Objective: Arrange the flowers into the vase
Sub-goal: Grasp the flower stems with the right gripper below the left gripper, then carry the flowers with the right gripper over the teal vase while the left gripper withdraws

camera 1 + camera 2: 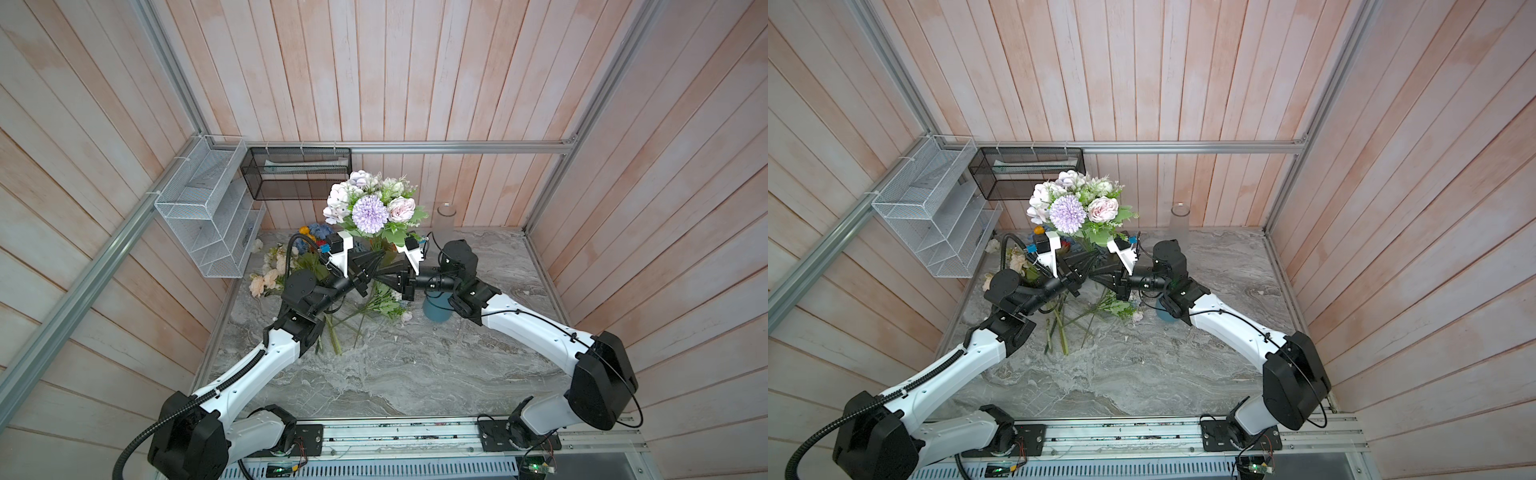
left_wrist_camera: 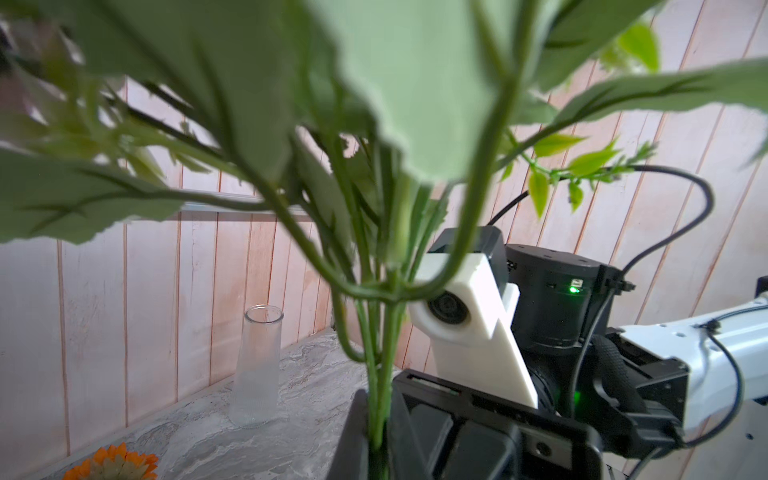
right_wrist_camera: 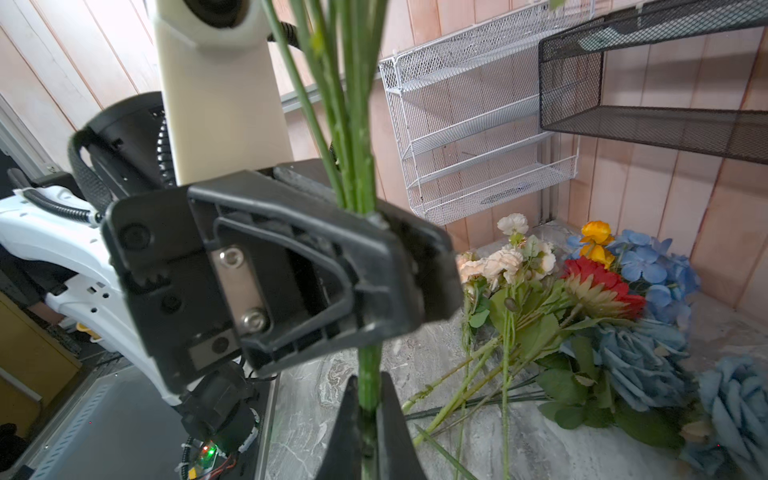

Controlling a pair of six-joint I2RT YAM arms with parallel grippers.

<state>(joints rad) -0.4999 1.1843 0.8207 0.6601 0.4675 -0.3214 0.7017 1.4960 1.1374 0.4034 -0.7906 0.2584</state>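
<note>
The desk (image 1: 415,374) carries the work in its far half. In both top views the two arms meet over the middle of it, and between them stands a bunch (image 1: 370,208) of lilac, pink and white blooms. It is held clear of the desk, its long axis upright, with heads up and cut ends down.

A heap of loose flowers (image 3: 602,299) lies in the far left corner, and a few more stems (image 1: 374,307) lie flat under the claws.

The glass vase (image 1: 446,220) stands upright and empty against the far wall, to the far right of the bunch and apart from it. A blue pot (image 1: 434,311) sits near right, mostly hidden under the right arm, so whether it holds anything cannot be told.

Both claws are closed on the bunch's stems. In the right wrist view the left claw (image 3: 370,220) pinches them higher up and the right claw (image 3: 368,399) just below it.

The coming move likely turns on this: either vessel lies to the right of the grip, so the right arm is the nearer. The stems already point down, as a vase mouth needs.
</note>
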